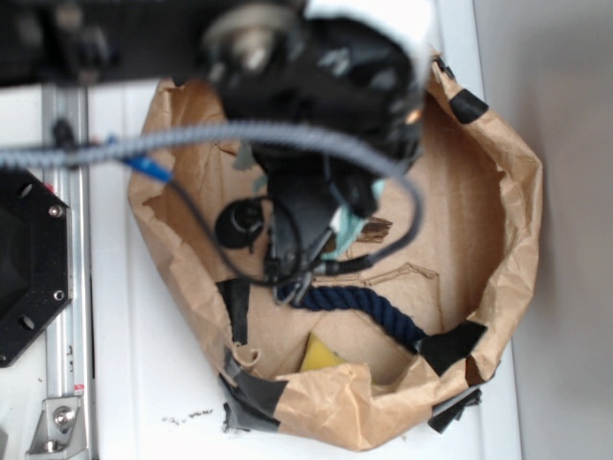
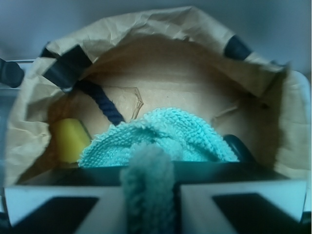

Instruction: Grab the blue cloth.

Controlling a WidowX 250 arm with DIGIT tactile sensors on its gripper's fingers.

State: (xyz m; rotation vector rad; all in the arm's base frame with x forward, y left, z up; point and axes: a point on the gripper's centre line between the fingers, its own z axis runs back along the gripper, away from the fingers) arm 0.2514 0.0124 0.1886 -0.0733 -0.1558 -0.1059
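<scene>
Claw (image 2: 148, 204) clamped on blue cloth (image 2: 161, 136), fabric pinched between its jaws, bunched beyond above paper-lined bin (image 2: 161, 24).

pincer (image 2: 148, 195) lowered, fingers (image 2: 78, 204) closed on blue cloth (image 2: 165, 136)

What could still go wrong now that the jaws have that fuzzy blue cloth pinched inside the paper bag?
Only a bunched fold of the blue cloth sits between the jaws, so it might slip free when lifted. The cloth's loose bulk lies close to the navy rope and could drag it along. The paper bag is crumpled close around the arm, so its wall might get snagged.
</scene>
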